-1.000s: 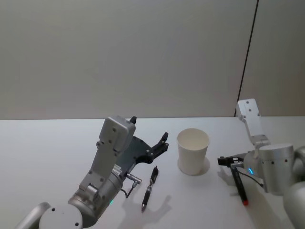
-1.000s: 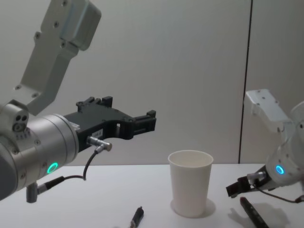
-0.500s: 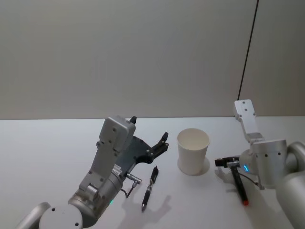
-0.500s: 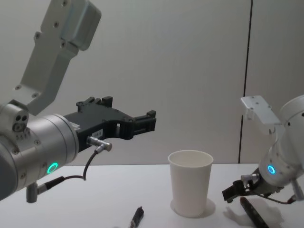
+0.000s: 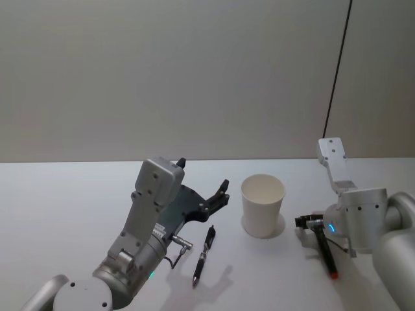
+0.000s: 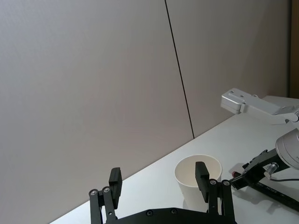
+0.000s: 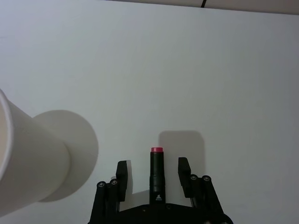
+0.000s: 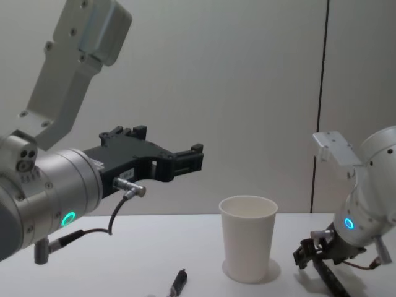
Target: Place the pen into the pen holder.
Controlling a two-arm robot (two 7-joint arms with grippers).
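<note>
Plain grey wall with a thin dark vertical seam behind a white table

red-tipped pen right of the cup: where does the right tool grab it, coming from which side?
Near its far end, from above, closing across its width. The red-tipped pen lies flat on the table, so probably only its top and sides are reachable. The right tool straddles it, open, with the red end poking out ahead. The left tool is open, raised off the table.
</note>
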